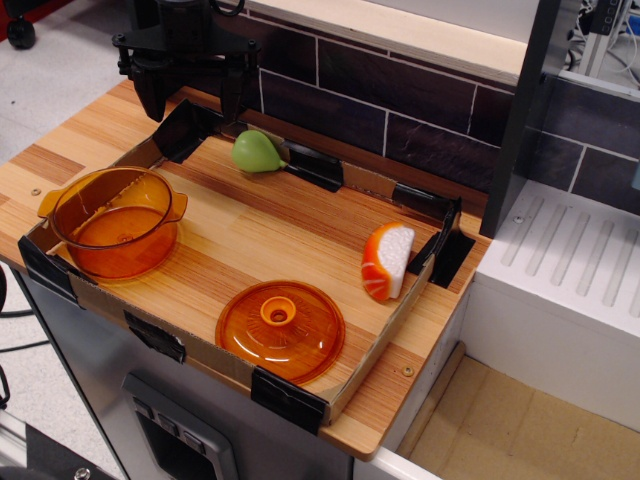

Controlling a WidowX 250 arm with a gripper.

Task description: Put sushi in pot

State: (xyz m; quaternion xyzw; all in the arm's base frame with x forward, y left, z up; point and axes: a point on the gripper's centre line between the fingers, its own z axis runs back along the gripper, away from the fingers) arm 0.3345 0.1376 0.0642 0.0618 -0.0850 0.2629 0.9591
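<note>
The sushi (388,261) lies on its side at the right end of the wooden tray, orange top with white stripes facing left, white rice facing right. The pot (115,220) is a round transparent orange pot with two small handles, standing empty at the tray's left end. My gripper (195,100) hangs at the back left, above the tray's far corner, black fingers pointing down and spread apart with nothing between them. It is far from the sushi and behind the pot.
A flat orange lid with a knob (280,330) lies at the tray's front edge. A green pear-shaped toy (257,152) rests near the back wall. Low cardboard walls (390,345) with black tape ring the tray. A dark tiled wall (400,110) stands behind.
</note>
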